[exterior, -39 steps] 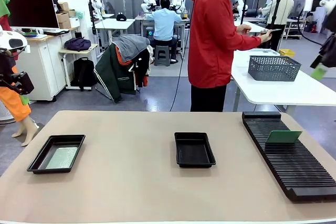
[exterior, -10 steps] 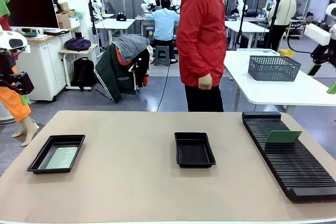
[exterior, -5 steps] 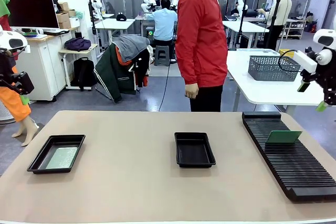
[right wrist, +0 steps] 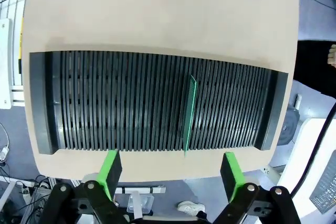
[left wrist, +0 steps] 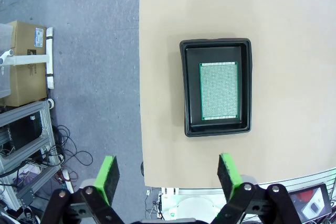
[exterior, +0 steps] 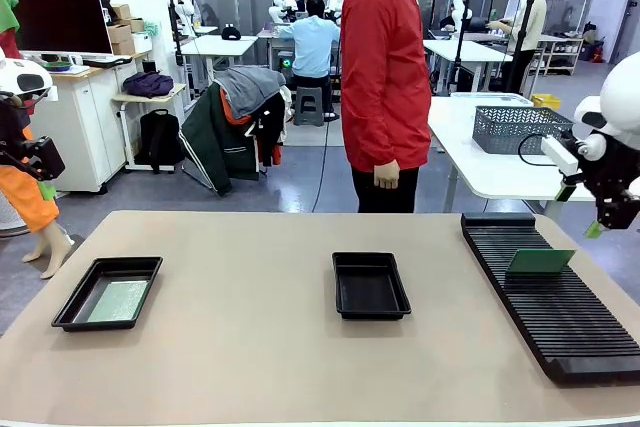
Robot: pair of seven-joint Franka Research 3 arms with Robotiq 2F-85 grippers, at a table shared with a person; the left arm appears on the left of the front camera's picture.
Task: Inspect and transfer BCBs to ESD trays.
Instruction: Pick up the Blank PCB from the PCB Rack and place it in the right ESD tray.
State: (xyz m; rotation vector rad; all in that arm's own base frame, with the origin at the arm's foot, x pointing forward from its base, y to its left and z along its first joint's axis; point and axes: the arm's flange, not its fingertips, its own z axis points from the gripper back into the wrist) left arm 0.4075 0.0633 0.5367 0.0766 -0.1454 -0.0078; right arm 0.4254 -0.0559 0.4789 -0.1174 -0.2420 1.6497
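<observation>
Now, by the table's [exterior: 250, 367] left edge: shallow glossy black plastic tray [exterior: 107, 292] holding a thin flat green circuit board [left wrist: 219, 91], left gripper [left wrist: 168, 162] spread wide above. Centre: second black tray [exterior: 370, 285]. Right edge: black ribbed rack [exterior: 550, 317], another green board [right wrist: 188, 114] upright in a slot, right gripper [right wrist: 171, 162] spread above. Probably light, stiff, fragile; pinch its top edge.

Table [exterior: 250, 367] carries three things in a row: left tray [exterior: 100, 326] near the left edge, one BCB [exterior: 118, 300] lying flat in it; middle tray [exterior: 370, 287] at centre, well apart from it; slotted rack [exterior: 560, 337] along the right side, running front to back, a second BCB [exterior: 540, 260] standing on edge in a slot toward its far end. Above the left tray's end of the table hangs the left gripper [left wrist: 168, 163]; right gripper [right wrist: 170, 161] above the rack's outer side. Person [exterior: 385, 67] stands behind the table's far edge; mesh basket [exterior: 522, 129] on a side table [exterior: 500, 177] behind the rack.
</observation>
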